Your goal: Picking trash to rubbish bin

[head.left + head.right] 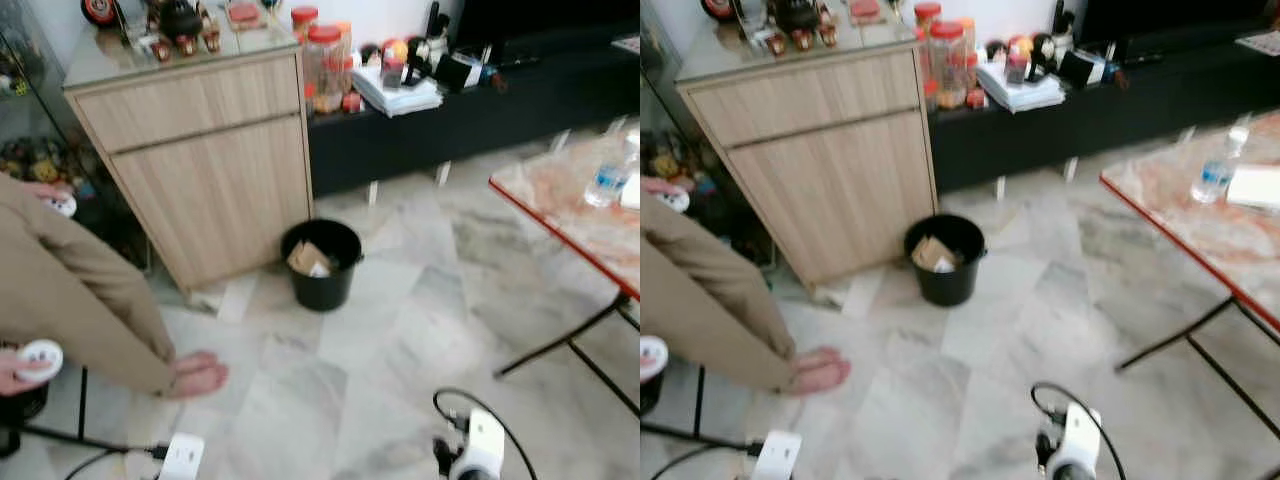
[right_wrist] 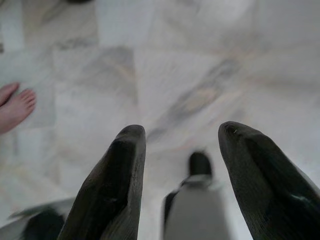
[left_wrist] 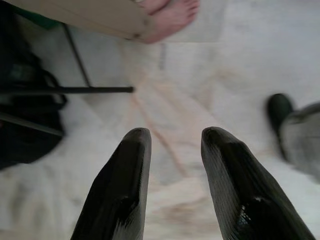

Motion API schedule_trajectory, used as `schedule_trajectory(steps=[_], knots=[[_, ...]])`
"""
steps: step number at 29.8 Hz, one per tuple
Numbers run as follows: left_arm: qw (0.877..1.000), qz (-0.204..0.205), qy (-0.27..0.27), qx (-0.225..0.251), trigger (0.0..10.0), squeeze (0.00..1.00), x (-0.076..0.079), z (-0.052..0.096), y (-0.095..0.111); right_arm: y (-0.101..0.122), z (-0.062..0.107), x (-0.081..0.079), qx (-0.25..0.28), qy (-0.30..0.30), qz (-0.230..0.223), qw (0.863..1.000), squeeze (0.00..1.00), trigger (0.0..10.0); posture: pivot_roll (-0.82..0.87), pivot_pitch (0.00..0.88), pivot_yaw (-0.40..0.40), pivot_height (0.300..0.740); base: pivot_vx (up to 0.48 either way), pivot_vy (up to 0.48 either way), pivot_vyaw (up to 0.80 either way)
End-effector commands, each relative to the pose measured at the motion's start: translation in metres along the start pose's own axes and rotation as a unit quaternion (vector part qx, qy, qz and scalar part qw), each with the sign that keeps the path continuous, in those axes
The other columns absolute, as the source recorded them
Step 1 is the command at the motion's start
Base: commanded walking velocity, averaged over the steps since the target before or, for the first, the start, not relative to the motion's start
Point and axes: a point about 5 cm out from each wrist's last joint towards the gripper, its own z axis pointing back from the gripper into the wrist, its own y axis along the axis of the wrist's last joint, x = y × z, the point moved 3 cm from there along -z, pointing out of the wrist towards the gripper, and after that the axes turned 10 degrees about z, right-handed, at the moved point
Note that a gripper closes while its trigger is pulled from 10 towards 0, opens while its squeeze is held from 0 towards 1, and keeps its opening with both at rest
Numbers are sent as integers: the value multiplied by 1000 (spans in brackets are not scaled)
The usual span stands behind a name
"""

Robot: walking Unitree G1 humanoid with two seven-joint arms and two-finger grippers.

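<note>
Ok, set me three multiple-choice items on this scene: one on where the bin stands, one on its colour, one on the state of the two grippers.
1. Where does the rubbish bin stand?
A. On the floor by the wooden cabinet
B. Under the red-edged table
C. On top of the black low unit

2. What colour is the bin?
A. White
B. Black
C. Green

3. How are the left gripper and the right gripper?
A. Both shut on trash
B. One open, one holding a bottle
C. Both open and holding nothing

Answers:
1. A, the bin sits on the marble floor at the cabinet's front corner.
2. B, its wall and rim are black, with crumpled brown paper inside.
3. C, each wrist view shows floor through the gap between the fingers.
</note>
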Motion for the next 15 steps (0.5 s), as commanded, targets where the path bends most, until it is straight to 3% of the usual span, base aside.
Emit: schedule_trajectory(steps=[1,5,9,15], knots=[[1000,-18,1,7,10000,0,-9,-1,3,-9,1,-8,-9,4,-12,1000,0,10000,84,142,110,728,0,0,0],[1000,-20,11,17,10000,0,-18,-4,11,-14,2,-14,-11,8,-19,1000,0,10000,92,150,105,728,0,0,0],[999,-21,15,19,10000,0,-22,-6,14,-13,2,-16,-11,19,7,1000,0,10000,94,148,84,728,0,0,0],[999,8,40,32,10000,0,-26,-8,24,6,-2,-21,13,39,40,998,0,10000,83,140,65,728,0,0,0]])
